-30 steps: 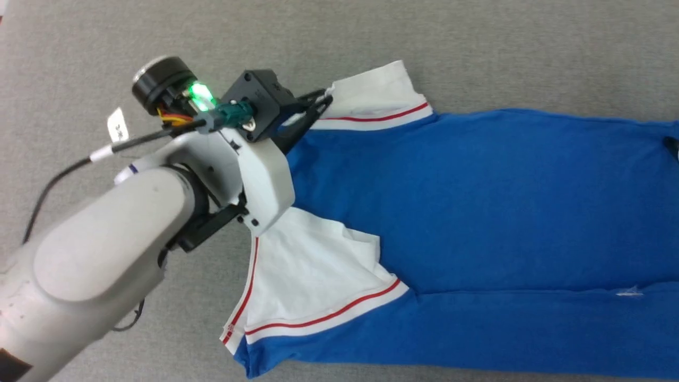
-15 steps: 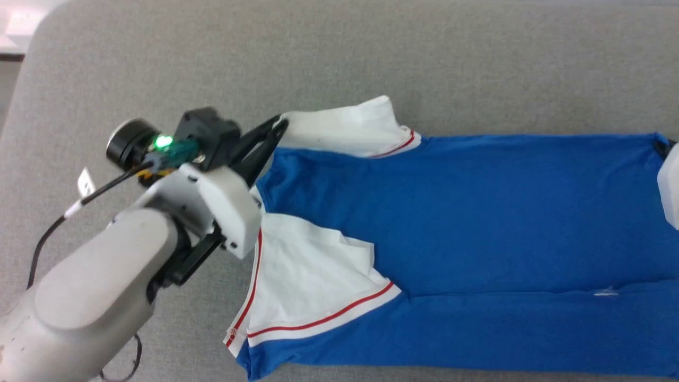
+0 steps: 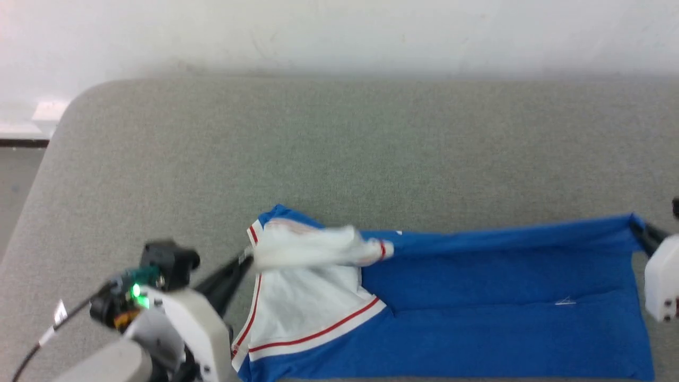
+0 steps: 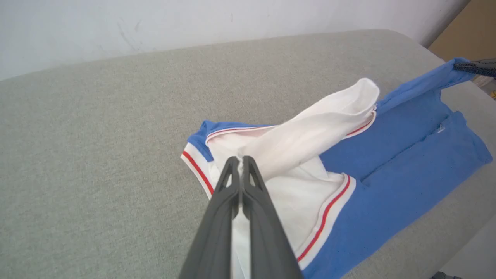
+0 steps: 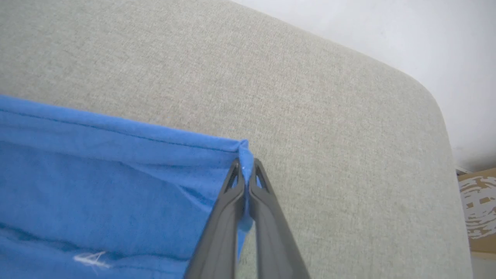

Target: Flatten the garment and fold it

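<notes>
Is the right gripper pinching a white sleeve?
No, the right gripper has its jaws shut on a blue corner of the shirt.

You are looking at a grey fabric-covered tabletop point(image 3: 339, 148) with a fine woven texture; its rounded corners show at the far left in the head view and at the right in the right wrist view. Behind its far edge stands a plain white wall point(image 3: 339, 32), faintly scuffed. Left of the tabletop you can see a dark baseboard strip point(image 3: 21, 142) with grey floor point(image 3: 16, 185) below it. Past the right corner sits a brown cardboard box point(image 5: 478, 209) with white print, and the left wrist view catches a tan panel point(image 4: 474, 37) at upper right
</notes>
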